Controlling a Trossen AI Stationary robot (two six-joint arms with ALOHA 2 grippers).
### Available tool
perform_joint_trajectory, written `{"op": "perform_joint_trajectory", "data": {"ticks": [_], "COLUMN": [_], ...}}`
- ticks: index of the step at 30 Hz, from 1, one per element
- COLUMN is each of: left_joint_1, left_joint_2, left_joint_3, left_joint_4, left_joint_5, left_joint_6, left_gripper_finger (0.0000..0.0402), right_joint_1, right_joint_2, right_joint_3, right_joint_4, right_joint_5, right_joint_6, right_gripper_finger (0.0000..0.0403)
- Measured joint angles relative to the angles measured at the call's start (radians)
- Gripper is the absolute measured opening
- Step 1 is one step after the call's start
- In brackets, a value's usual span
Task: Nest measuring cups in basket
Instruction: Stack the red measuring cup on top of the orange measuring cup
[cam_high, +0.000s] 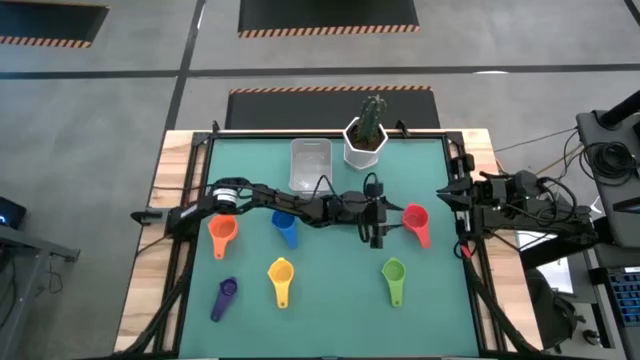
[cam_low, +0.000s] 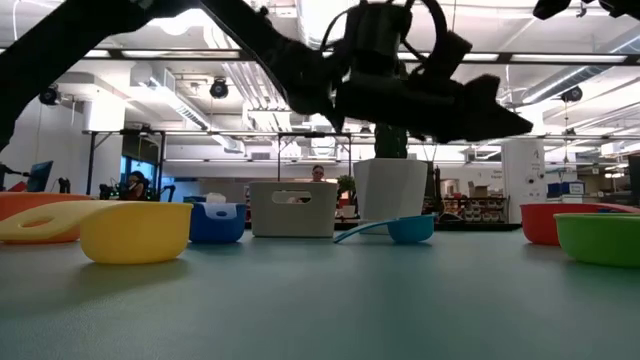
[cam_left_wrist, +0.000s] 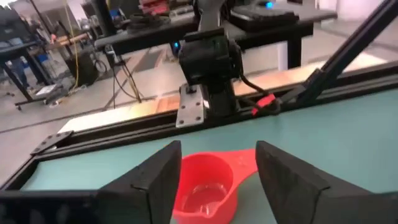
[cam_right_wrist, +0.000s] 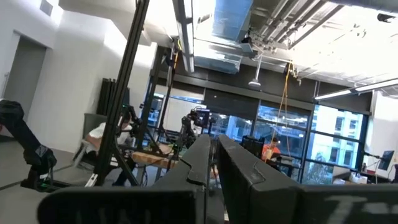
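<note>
Cups lay scattered below the basket (cam_high: 310, 163), none inside. The left gripper (cam_high: 375, 225) hung with jaws wide and empty, facing the red cup (cam_left_wrist: 205, 193); a low approach could shove it away. The right gripper (cam_right_wrist: 213, 163) was shut, empty.

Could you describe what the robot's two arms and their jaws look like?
Both arms are dark, jointed and slim, with black cables looping along them. The left arm has a pale band near its base. The left gripper has broad, flat, wedge-shaped black jaws; the right gripper has similar long black ones.
</note>
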Motion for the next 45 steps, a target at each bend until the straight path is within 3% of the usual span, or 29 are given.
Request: {"op": "perform_joint_trajectory", "data": {"ticks": [8, 15, 18, 33, 45], "left_joint_1": [0.001, 0.02, 0.03, 0.042, 0.041], "left_joint_2": [0.145, 0.244, 0.257, 0.265, 0.267], "left_joint_3": [0.202, 0.41, 0.426, 0.413, 0.433], "left_joint_4": [-0.042, -0.324, -0.357, -0.438, -0.454], "left_joint_5": [0.036, 0.088, 0.127, 0.125, 0.051], "left_joint_6": [0.03, 0.155, 0.163, 0.181, 0.178], "left_gripper_finger": [0.0199, 0.0184, 0.0176, 0.0158, 0.0078], "right_joint_1": [0.0, 0.0, 0.0, 0.0, 0.0], "right_joint_2": [0.001, 0.001, 0.001, 0.002, 0.002], "right_joint_3": [0.0, 0.0, 0.0, 0.0, 0.0], "right_joint_4": [0.0, -0.008, -0.012, -0.017, -0.017], "right_joint_5": [0.0, 0.0, 0.0, 0.007, 0.008], "right_joint_6": [0.0, 0.015, 0.019, 0.006, -0.008], "right_gripper_finger": [0.0018, 0.0018, 0.0018, 0.0018, 0.0018]}}
